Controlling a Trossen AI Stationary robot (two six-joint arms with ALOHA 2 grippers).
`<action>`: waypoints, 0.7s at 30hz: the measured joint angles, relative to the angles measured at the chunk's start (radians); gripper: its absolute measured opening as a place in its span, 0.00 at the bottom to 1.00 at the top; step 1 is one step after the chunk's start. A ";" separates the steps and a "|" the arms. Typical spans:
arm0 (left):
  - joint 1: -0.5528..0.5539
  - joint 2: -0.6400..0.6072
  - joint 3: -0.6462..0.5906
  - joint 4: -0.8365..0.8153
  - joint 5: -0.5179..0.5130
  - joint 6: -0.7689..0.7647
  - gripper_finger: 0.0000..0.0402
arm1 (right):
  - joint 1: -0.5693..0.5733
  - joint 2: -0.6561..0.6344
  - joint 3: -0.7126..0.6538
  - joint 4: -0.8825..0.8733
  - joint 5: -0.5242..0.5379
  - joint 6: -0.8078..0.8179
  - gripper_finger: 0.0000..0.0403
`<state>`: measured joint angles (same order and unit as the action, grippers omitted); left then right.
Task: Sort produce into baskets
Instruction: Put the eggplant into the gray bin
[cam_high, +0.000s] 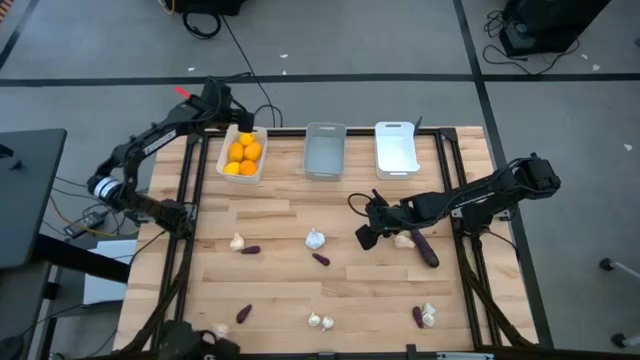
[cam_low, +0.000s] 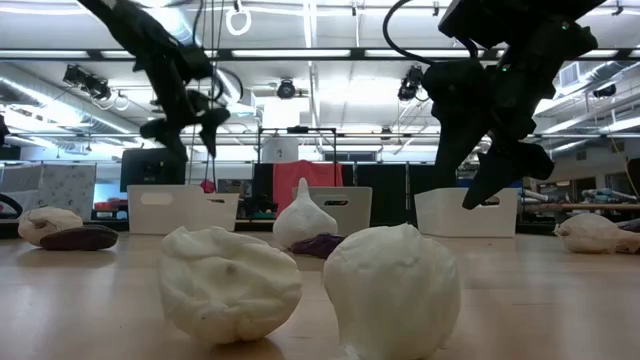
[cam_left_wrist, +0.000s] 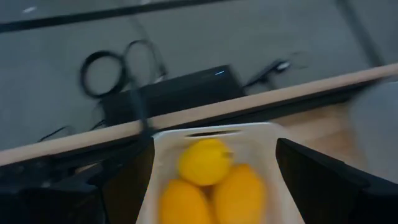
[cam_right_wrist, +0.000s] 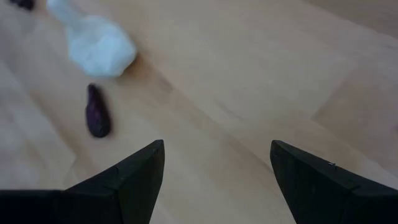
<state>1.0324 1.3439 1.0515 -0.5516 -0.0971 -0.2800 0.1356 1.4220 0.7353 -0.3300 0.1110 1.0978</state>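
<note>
Wooden desk, grey floor around it. Left gripper hangs over the far-left white basket, fingers apart and empty; orange fruits lie inside. Grey basket and right white basket stand along the far edge. Garlic bulbs and purple pieces scattered on desk. Right gripper mid-desk, fingers apart, beside a bulb.
</note>
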 joint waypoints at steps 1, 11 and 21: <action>-0.011 -0.025 0.000 0.005 0.028 -0.008 0.85 | 0.000 0.000 0.000 0.008 -0.008 -0.014 0.75; -0.305 -0.190 0.000 0.152 0.146 -0.116 0.78 | 0.002 0.000 0.000 0.169 -0.043 -0.099 0.75; -0.742 -0.169 -0.001 0.417 0.116 -0.098 0.70 | 0.002 0.000 0.001 0.454 -0.154 -0.253 0.65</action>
<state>0.2909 1.1750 1.0504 -0.1347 0.0187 -0.3780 0.1371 1.4220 0.7361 0.1243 -0.0430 0.8445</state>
